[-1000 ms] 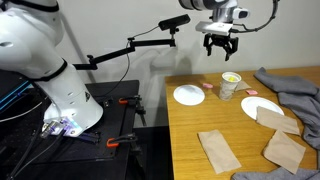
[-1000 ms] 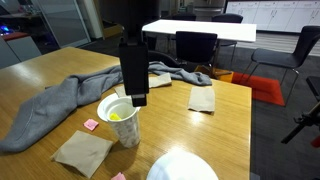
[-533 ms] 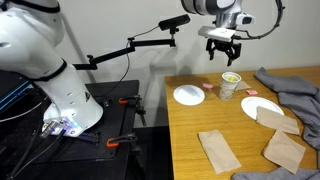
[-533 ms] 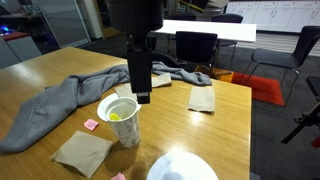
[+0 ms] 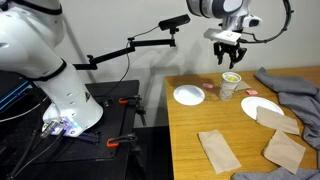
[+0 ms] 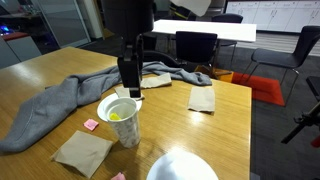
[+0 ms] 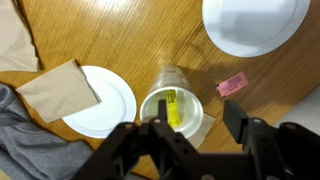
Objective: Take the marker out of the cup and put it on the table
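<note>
The paper cup [image 5: 229, 85] stands on the wooden table [image 5: 200, 125] between two white plates. It also shows in an exterior view [image 6: 120, 119] and in the wrist view [image 7: 172, 115]. The yellow marker [image 7: 173, 107] lies inside the cup; its yellow shows in an exterior view [image 6: 116, 114]. My gripper [image 5: 230, 57] hangs open and empty above the cup. In an exterior view [image 6: 130, 78] it is just above and behind the cup's rim. In the wrist view [image 7: 195, 135] its fingers straddle the cup from above.
White plates [image 5: 189, 95] [image 5: 262, 107] flank the cup. A pink packet [image 7: 232, 85] lies beside it. Brown napkins [image 5: 219, 151] [image 5: 285, 150] lie near the front. A grey cloth [image 6: 55, 103] is spread along the table's side. A black camera arm [image 5: 130, 48] stands off the table.
My gripper has moved slightly sideways and down over the cup, and rotated a little. It has partly closed. The cup and marker have not moved.
</note>
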Available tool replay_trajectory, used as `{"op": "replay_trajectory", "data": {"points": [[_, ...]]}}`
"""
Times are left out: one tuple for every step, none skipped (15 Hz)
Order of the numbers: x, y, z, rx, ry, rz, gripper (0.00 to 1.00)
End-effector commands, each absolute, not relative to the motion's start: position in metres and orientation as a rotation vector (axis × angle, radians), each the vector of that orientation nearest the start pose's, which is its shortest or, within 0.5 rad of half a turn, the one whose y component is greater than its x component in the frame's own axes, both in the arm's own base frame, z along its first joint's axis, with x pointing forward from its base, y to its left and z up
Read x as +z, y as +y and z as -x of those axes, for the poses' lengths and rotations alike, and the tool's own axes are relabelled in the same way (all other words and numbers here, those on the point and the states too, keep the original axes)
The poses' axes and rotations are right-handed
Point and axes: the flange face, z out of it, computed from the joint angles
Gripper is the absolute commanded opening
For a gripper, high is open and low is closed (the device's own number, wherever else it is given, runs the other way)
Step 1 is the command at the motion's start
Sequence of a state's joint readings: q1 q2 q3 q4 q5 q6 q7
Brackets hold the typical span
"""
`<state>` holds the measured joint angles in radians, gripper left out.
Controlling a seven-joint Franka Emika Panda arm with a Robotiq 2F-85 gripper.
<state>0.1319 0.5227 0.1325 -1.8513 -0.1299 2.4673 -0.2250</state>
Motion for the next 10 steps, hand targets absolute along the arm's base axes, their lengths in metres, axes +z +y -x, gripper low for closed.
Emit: {"op": "replay_trajectory", "data": {"points": [[0.249,0.17,-0.646,-0.193,-0.82,3.035,0.54],[0.247,0.171,-0.648,-0.195,-0.812,3.036,0.49],[0.246,0.172,-0.65,-0.197,-0.8,3.039,0.48],[0.243,0.173,-0.652,-0.194,-0.802,3.034,0.49],[0.241,0.174,-0.654,-0.195,-0.801,3.034,0.45],[0.238,0.176,-0.656,-0.193,-0.803,3.033,0.41],[0.236,0.177,-0.658,-0.197,-0.806,3.032,0.39],[0.234,0.178,-0.66,-0.197,-0.806,3.031,0.33],[0.232,0.179,-0.662,-0.199,-0.807,3.03,0.36],[0.229,0.181,-0.664,-0.203,-0.806,3.03,0.35]]}}
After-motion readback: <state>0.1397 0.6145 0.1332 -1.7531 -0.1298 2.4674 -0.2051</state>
